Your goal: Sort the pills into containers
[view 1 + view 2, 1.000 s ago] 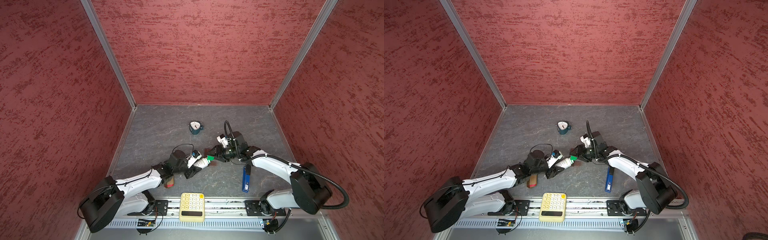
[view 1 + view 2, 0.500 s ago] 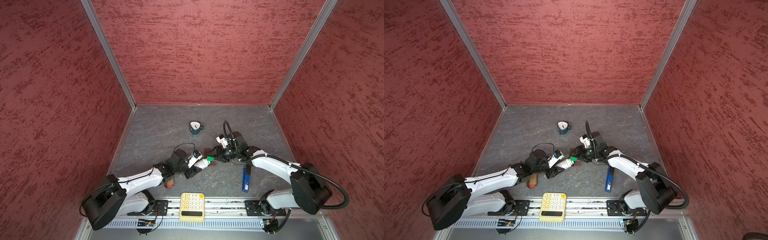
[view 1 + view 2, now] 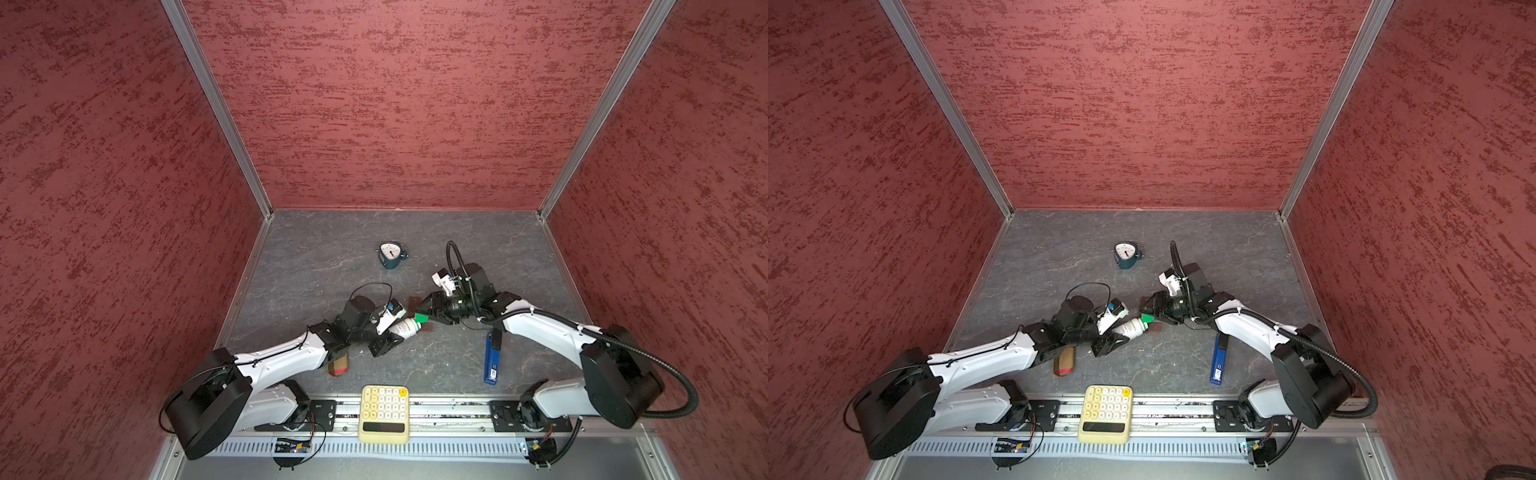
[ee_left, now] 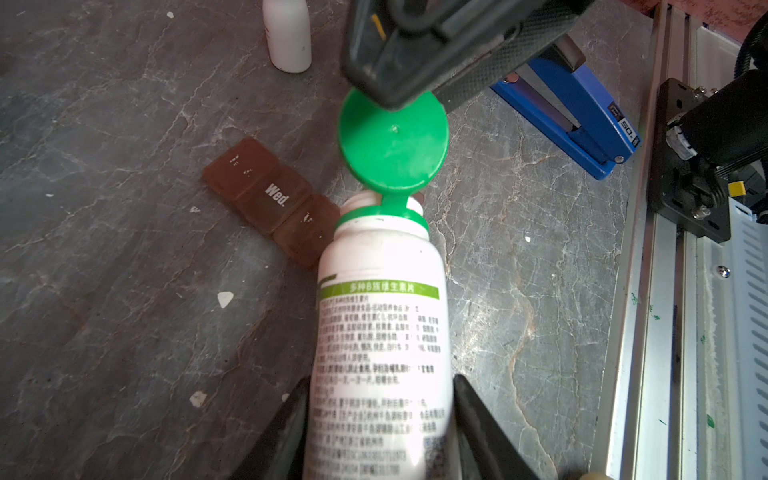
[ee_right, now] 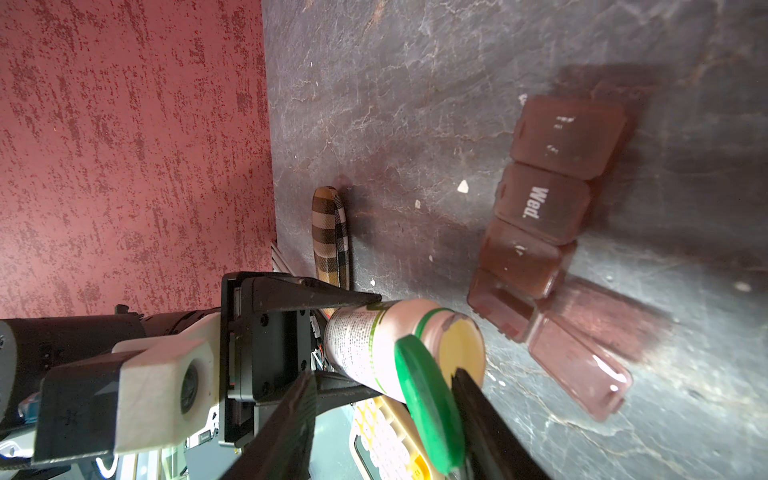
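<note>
I am watching the left gripper (image 4: 380, 399) clamping the white plastic bottle (image 4: 380, 324) by its lower body, a finger pressing on either side. The bottle is lying nearly level, its neck pointing at the dark brown translucent pill-box strip (image 4: 266, 195). The right gripper (image 5: 384, 372) is reaching in over that strip. Its fingers are standing part-way apart around the round green lid (image 4: 392, 141), with one finger (image 5: 478, 399) resting against the lid's inner face and the other clear of it. The lid is hanging open on its hinge. The mouth is showing a pale yellow disc (image 5: 461, 349), perhaps a seal; I cannot tell.

Compared with a second ago, almost nothing is moving. Bottle, lid and both grippers are sitting where they were, and only the left arm is settling slightly. So the opening looks done to me, and the pouring is not starting yet.

The strip's end cell (image 5: 500, 309), the one nearest the bottle mouth, is lying with its clear cover flipped back, while the other three cells are staying shut. I am seeing no pills in any cell, so they are presumably inside the bottle. A few white flecks (image 4: 224, 298) are lying beside the strip, too small to name.
</note>
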{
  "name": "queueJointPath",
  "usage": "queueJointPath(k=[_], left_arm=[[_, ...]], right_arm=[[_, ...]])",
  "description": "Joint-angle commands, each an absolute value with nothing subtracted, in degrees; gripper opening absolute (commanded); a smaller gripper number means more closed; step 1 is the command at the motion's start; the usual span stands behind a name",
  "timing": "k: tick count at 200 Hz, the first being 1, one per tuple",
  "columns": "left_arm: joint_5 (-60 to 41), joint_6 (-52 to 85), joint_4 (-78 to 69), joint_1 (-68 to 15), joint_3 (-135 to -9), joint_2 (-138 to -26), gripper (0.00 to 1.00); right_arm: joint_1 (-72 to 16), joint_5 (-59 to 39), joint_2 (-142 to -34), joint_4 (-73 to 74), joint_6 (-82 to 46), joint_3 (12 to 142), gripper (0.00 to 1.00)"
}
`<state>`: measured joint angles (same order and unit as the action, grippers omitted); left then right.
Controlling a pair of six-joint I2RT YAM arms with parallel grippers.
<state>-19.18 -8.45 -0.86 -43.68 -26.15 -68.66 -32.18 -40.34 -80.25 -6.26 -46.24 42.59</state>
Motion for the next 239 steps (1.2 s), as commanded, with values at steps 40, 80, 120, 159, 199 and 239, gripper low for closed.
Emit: queueJointPath(k=[40,80,120,159,199,239], left_arm=[[-19.65,-8.63,2.79,-45.16,-27.37,-66.27,0.0],[-18.9,-8.27,4.94,-46.23,-28.37,-65.33,0.0],[-18.02,-8.05,5.94,-46.15,-28.61,-63.4,0.0],[-18.37,-7.73,6.94,-45.67,-29.4,-63.37,0.0],[-18.12,-7.57,8.06,-45.68,-30.02,-62.72,0.0],[-17.58,-8.04,10.44,-45.79,-31.4,-61.55,0.0]], right_arm=[[-33.18,-41.66,-80.07,-4.66,-45.67,45.12,0.53],[-33.79,-41.49,-80.07,-4.72,-45.6,45.18,0.52],[-34.07,-41.57,-79.98,-4.66,-45.54,45.08,0.52],[-34.1,-41.75,-80.07,-4.39,-45.63,45.43,0.51],[-34.19,-41.92,-79.81,-4.55,-45.69,45.69,0.51],[-34.27,-42.16,-79.48,-4.57,-45.84,45.94,0.5]])
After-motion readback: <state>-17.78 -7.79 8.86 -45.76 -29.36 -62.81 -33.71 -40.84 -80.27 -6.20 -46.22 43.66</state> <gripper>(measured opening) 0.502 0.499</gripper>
